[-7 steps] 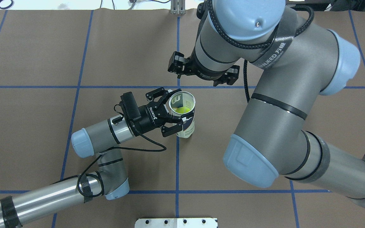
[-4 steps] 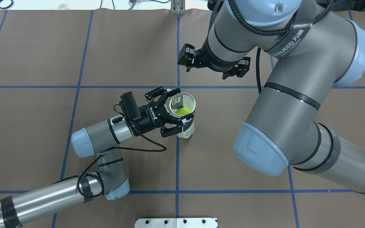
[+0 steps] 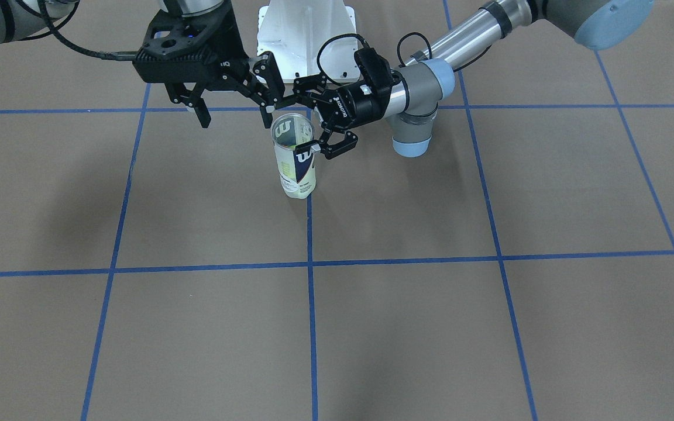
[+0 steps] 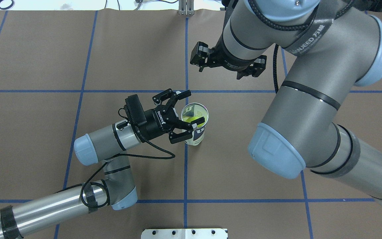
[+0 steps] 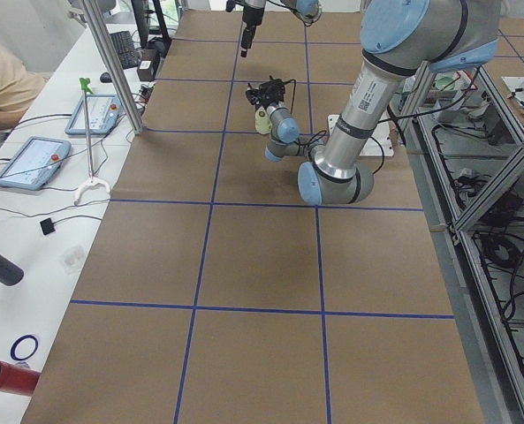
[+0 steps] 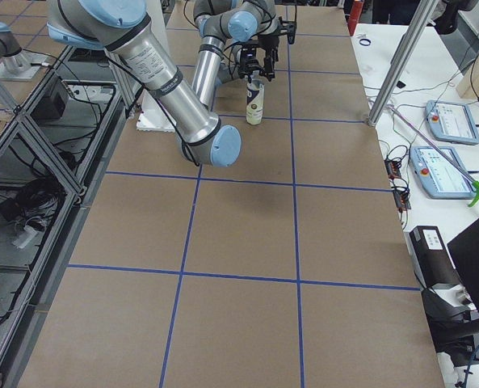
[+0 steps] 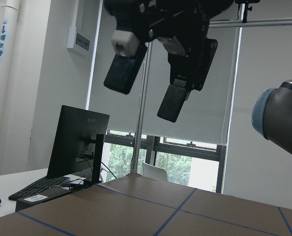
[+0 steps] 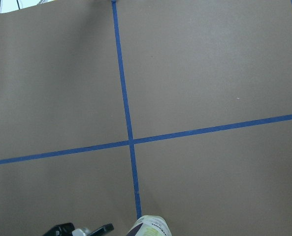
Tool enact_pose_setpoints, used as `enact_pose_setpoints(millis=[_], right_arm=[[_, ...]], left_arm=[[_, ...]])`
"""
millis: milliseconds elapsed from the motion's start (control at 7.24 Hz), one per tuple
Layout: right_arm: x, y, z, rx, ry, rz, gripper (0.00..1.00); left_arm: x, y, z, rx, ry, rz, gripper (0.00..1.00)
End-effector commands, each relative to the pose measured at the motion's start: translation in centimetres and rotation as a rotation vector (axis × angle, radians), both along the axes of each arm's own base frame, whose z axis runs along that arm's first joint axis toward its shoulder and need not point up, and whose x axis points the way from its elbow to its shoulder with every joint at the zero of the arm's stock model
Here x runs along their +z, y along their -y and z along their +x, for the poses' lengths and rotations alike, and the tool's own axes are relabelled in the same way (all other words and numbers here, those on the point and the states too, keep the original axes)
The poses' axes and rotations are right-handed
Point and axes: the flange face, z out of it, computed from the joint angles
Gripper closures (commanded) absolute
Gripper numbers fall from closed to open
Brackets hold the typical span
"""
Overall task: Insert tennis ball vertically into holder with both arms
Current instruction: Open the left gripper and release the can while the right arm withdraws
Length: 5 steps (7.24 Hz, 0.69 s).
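the can (image 4: pixel 196 132) is set upright on the table (image 4: pixel 45 49), at the lengthwise centre line and just on the robot's side of a cross line. a ball (image 4: pixel 188 116) is seen inside it through the open top. the left gripper (image 4: pixel 193 107) is placed just beside the can on the robot's left, level with its top; seen from overhead, one finger lies beyond the rim and the other across its near side. the right gripper (image 3: pixel 234 111) is raised above the table, farther from the robot than the can and apart from it. a pedestal (image 4: pixel 184 233) is fixed at the robot's edge, in line with the can.
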Motion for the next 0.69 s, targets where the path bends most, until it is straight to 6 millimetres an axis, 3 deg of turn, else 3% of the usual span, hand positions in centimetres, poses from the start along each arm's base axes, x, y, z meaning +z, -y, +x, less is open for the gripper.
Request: enact_pose_setpoints(millis=[0,276,553], right_arm=[[3.9,3.1,4.2,-0.060,-0.044,0.040,0.01],[10.8,7.7,10.4,-0.119,-0.145,0.083,0.01],[18.4,11.9,17.4,-0.179,-0.206,0.113,0.01]], left_arm=[[-1.2,-0.1,-0.8,-0.002,-0.028,0.009,0.01],[-1.2,1.1,-1.8,-0.023,-0.026,0.007,0.01],[-0.2,3.9,-3.9,-0.076,-0.003,-0.002,0.01]])
